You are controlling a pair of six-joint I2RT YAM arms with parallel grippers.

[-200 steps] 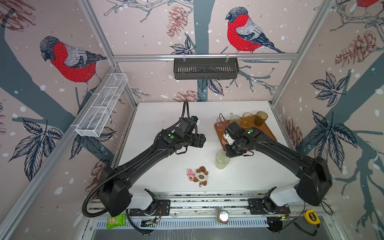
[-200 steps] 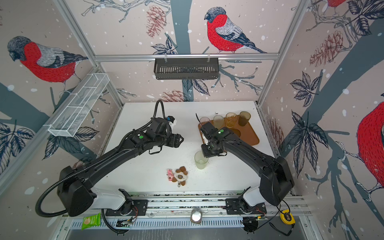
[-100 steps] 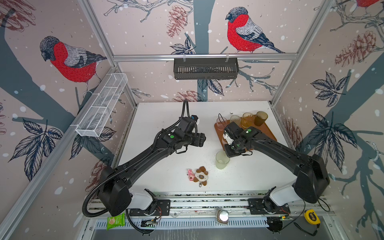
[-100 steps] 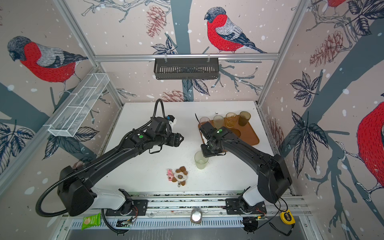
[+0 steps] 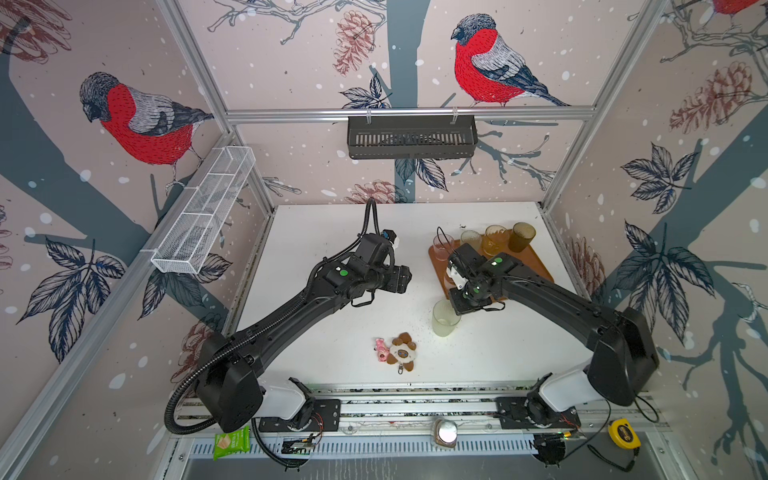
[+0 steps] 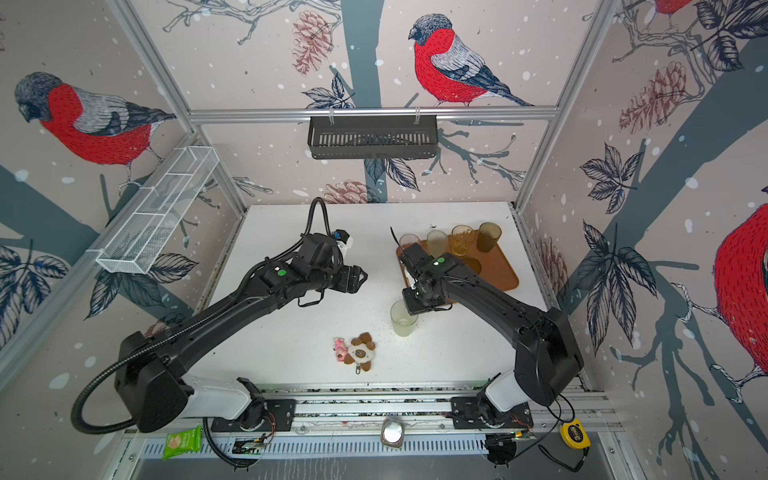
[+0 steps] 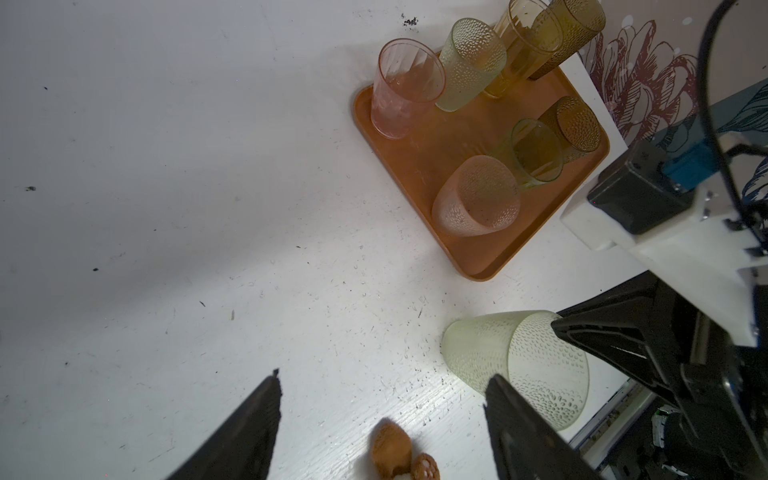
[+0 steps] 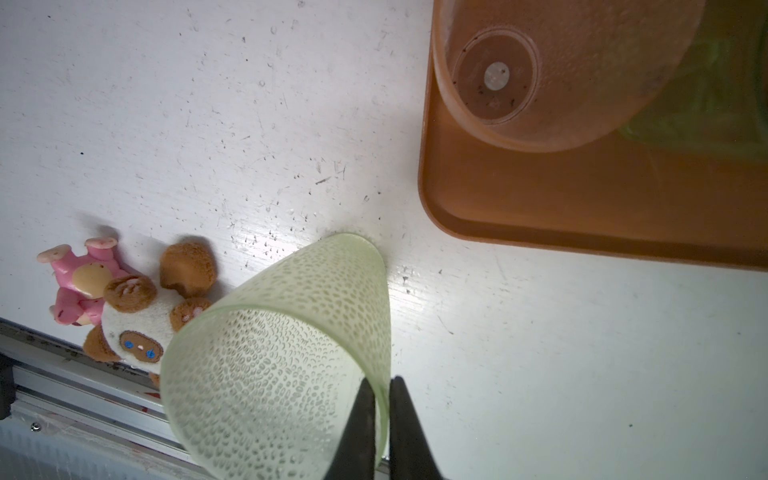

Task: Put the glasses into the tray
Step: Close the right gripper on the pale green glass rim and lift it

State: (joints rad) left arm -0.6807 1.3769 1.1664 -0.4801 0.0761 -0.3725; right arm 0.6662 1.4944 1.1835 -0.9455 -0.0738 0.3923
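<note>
A pale green dotted glass (image 5: 444, 320) (image 6: 403, 320) (image 8: 282, 353) (image 7: 519, 361) stands on the white table just off the near left corner of the orange-brown tray (image 5: 532, 266) (image 6: 498, 266) (image 7: 419, 153) (image 8: 582, 199). My right gripper (image 5: 453, 309) (image 6: 412, 309) (image 8: 380, 399) is shut on its rim, one finger inside and one outside the wall. Several other glasses stand in the tray, among them a pink one (image 7: 405, 87), an amber one (image 7: 523, 45) and a frosted one (image 7: 478, 195). My left gripper (image 5: 405, 279) (image 6: 357, 279) (image 7: 384, 378) hangs open over mid-table, holding nothing.
A small plush toy with a pink figure (image 5: 397, 351) (image 8: 124, 307) lies near the table's front edge, left of the green glass. A black slotted basket (image 5: 411, 137) hangs on the back wall and a white wire-mesh basket (image 5: 203, 216) on the left wall.
My right gripper's jaws have closed onto the green glass's rim. Both arms have stayed almost where they were, and the left gripper remains open.
</note>
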